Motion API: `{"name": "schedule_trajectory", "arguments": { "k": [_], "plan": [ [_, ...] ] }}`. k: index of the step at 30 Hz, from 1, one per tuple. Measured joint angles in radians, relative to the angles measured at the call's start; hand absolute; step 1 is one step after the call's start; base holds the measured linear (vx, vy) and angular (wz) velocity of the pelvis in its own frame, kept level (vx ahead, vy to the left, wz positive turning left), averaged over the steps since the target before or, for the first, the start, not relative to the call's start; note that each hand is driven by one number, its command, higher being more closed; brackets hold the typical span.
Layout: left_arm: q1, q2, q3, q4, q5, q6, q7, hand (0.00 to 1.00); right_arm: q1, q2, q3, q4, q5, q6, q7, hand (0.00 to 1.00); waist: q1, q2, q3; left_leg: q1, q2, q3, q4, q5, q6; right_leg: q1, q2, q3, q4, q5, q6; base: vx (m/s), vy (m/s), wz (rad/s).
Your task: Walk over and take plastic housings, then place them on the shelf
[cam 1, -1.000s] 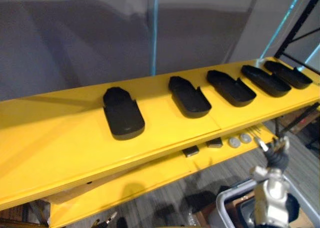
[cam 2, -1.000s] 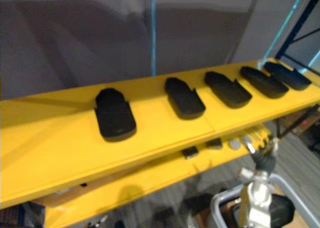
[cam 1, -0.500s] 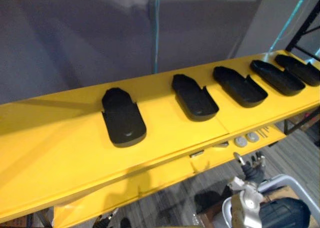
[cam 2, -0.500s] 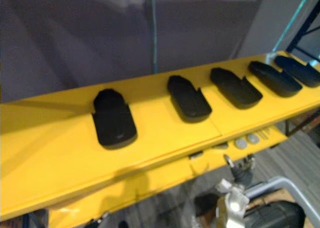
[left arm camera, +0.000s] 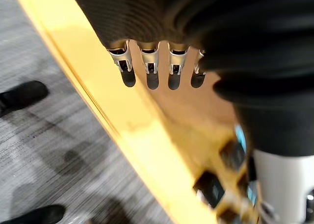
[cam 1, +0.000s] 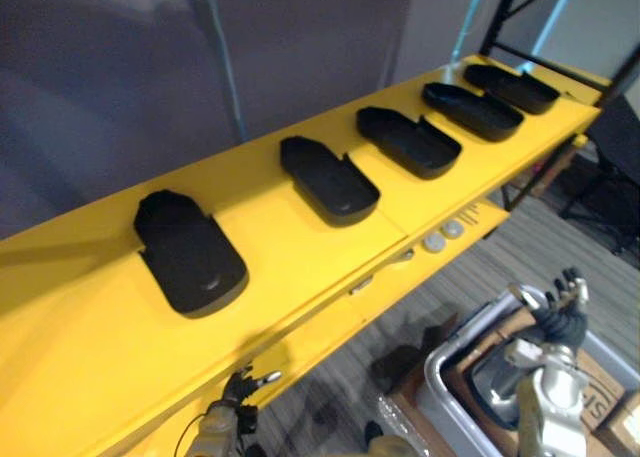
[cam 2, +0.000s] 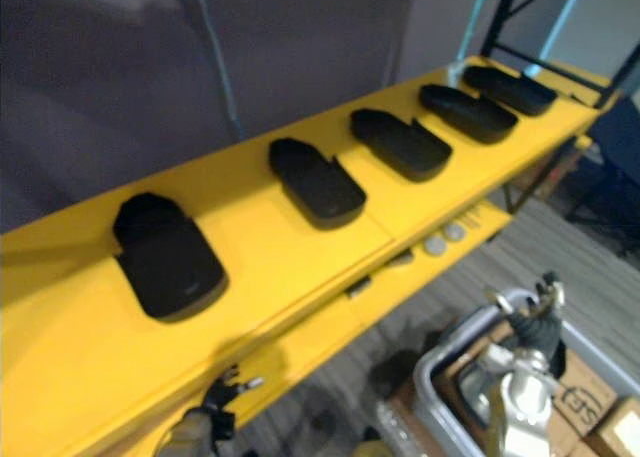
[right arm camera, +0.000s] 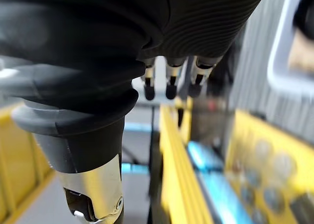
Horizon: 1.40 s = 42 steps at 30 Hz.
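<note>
Several black plastic housings lie in a row along the top yellow shelf (cam 1: 80, 357), hollow side up: the nearest (cam 1: 190, 252), one in the middle (cam 1: 328, 180), a third (cam 1: 408, 141), and more toward the far end (cam 1: 472, 111). My left hand (cam 1: 238, 389) hangs low below the shelf's front edge, fingers (left arm camera: 149, 72) straight and holding nothing. My right hand (cam 1: 558, 317) hovers over a grey bin (cam 1: 440, 362) at the lower right, its fingers (right arm camera: 169, 84) extended and holding nothing. Dark parts lie inside the bin.
A lower yellow shelf (cam 1: 330, 327) under the top one carries two silver discs (cam 1: 442, 238) and small dark pieces. Cardboard boxes (cam 1: 612, 382) sit inside the bin on the grey striped floor. A dark rack frame (cam 1: 510, 7) rises at the shelf's far end.
The camera has swung, so the whole shelf now sits further left and slants more steeply. More of the bin shows, the right hand is about as high as before, and the left hand has come into view.
</note>
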<state>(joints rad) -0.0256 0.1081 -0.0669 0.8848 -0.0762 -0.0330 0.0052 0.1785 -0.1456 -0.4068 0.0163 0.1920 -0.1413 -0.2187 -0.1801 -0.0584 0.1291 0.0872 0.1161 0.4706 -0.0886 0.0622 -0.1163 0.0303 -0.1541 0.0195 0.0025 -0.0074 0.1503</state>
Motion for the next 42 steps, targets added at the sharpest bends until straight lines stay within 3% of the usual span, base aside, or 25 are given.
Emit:
{"name": "schedule_trajectory", "arguments": {
  "k": [9, 12, 13, 15, 16, 19, 24, 29, 34, 39, 42],
  "plan": [
    [-0.002, 0.005, -0.054, 0.063, 0.011, 0.038, -0.022, 0.00, 0.024, 0.029, -0.039, -0.008, -0.052, -0.011, -0.055, 0.00, -0.024, -0.005, -0.007, 0.021, -0.004, 0.063, 0.004, -0.013, -0.008, -0.016, 0.002, 0.072, -0.035, 0.027, -0.004, 0.01, 0.004, -0.24],
    [0.022, 0.010, -0.063, 0.079, 0.012, 0.051, -0.019, 0.00, 0.033, 0.032, -0.055, -0.009, -0.060, -0.012, -0.083, 0.00, -0.019, -0.014, -0.019, 0.025, -0.018, 0.016, 0.005, -0.038, -0.020, -0.036, 0.005, 0.116, -0.039, 0.033, -0.004, 0.10, -0.005, -0.47],
    [0.044, 0.011, -0.058, 0.079, -0.008, 0.052, -0.010, 0.00, 0.031, 0.031, -0.055, -0.010, -0.064, -0.020, -0.088, 0.00, 0.002, -0.010, -0.023, 0.037, -0.027, -0.109, 0.005, -0.082, -0.010, -0.046, 0.016, 0.162, -0.049, 0.051, -0.002, 0.15, -0.028, -0.87],
    [0.071, 0.014, -0.024, 0.078, -0.068, 0.057, -0.004, 0.00, 0.032, 0.038, -0.051, -0.008, -0.067, -0.040, -0.089, 0.00, 0.009, -0.023, -0.019, 0.012, -0.029, -0.126, 0.090, -0.140, -0.001, -0.047, 0.014, 0.192, -0.045, 0.061, -0.009, 0.08, 0.018, -0.67],
    [0.092, 0.014, -0.005, 0.078, -0.090, 0.058, 0.013, 0.00, 0.033, 0.037, -0.052, -0.007, -0.067, -0.048, -0.091, 0.00, 0.018, -0.025, -0.018, -0.006, -0.019, -0.142, 0.176, -0.197, 0.001, -0.047, 0.017, 0.208, -0.040, 0.061, -0.009, 0.02, 0.046, -0.58],
    [0.159, 0.018, 0.096, 0.087, -0.108, 0.058, 0.028, 0.00, 0.035, 0.037, -0.046, 0.005, -0.066, -0.064, -0.116, 0.00, 0.036, -0.004, -0.025, -0.042, 0.011, -0.158, 0.339, -0.306, 0.006, -0.045, 0.035, 0.229, -0.031, 0.062, -0.011, 0.00, 0.072, -0.50],
    [0.200, 0.055, 0.224, 0.125, -0.071, 0.058, 0.086, 0.00, 0.034, 0.038, -0.038, 0.020, -0.058, -0.079, -0.173, 0.00, 0.062, 0.000, -0.027, -0.058, 0.017, -0.156, 0.407, -0.366, 0.004, -0.044, 0.036, 0.227, -0.026, 0.066, -0.020, -0.02, 0.054, -0.15],
    [0.208, 0.059, 0.289, 0.148, -0.051, 0.077, 0.100, 0.00, 0.035, 0.039, -0.022, 0.083, -0.038, -0.079, -0.264, 0.00, 0.067, -0.003, -0.029, -0.058, 0.019, -0.158, 0.412, -0.371, 0.008, -0.046, 0.037, 0.196, -0.011, 0.056, -0.037, 0.01, -0.003, 0.02],
    [0.161, 0.050, 0.277, 0.136, 0.006, 0.060, 0.093, 0.00, 0.071, 0.047, -0.024, 0.084, -0.009, -0.098, -0.296, 0.00, 0.060, -0.003, -0.029, -0.051, 0.041, -0.137, 0.411, -0.372, 0.006, -0.048, 0.058, 0.197, -0.013, 0.059, -0.045, 0.03, -0.028, -0.11],
    [0.088, 0.010, 0.122, 0.101, 0.036, 0.040, 0.065, 0.00, 0.110, 0.070, -0.024, 0.084, -0.009, -0.127, -0.302, 0.00, 0.051, 0.007, -0.020, -0.013, 0.054, -0.088, 0.391, -0.374, 0.002, -0.049, 0.074, 0.217, -0.014, 0.066, -0.052, 0.05, -0.008, -0.29],
    [0.051, -0.010, 0.034, 0.057, 0.044, 0.022, 0.052, 0.00, 0.110, 0.082, -0.021, 0.084, -0.010, -0.130, -0.284, 0.00, 0.026, 0.008, -0.002, -0.001, 0.051, -0.067, 0.382, -0.374, 0.002, -0.054, 0.077, 0.229, -0.018, 0.076, -0.063, 0.00, 0.010, -0.25]
  ]
}}
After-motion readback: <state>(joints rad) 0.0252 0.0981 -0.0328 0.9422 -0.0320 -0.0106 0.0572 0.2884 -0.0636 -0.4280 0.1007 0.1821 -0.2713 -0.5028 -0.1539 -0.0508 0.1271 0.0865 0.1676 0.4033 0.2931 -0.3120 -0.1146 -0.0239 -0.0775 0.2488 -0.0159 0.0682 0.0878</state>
